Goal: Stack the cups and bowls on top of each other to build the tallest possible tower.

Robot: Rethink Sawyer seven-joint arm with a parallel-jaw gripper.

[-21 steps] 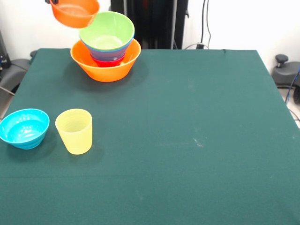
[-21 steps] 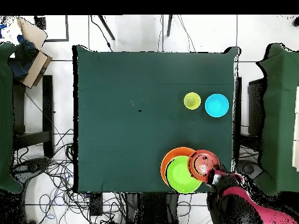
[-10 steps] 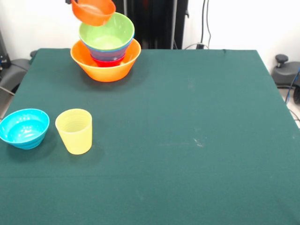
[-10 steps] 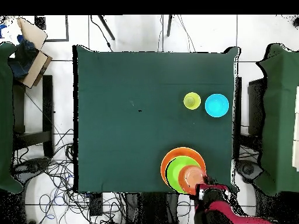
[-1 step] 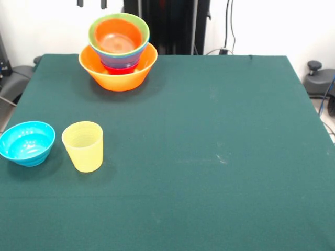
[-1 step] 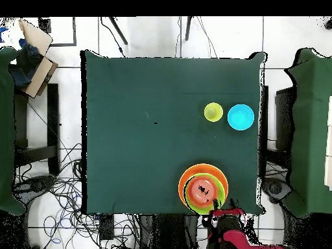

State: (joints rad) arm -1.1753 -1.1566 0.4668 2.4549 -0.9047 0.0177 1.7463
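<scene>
Tower [image 5: 118,73] at desk [image 5: 209,157] edge — small orange bowl [image 5: 117,36] nested on top. Tool [image 5: 91,3] above, apparently spread and empty. Next: fetch cyan bowl [image 5: 26,142] or tumbler [image 5: 82,146] — needs a rim grasp.

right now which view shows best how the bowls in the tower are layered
The front view: the tower shows side-on, with the light-orange bowl at the base, red and blue rims above it, then the lime green bowl holding the small orange bowl. The overhead view shows only concentric rings.
</scene>
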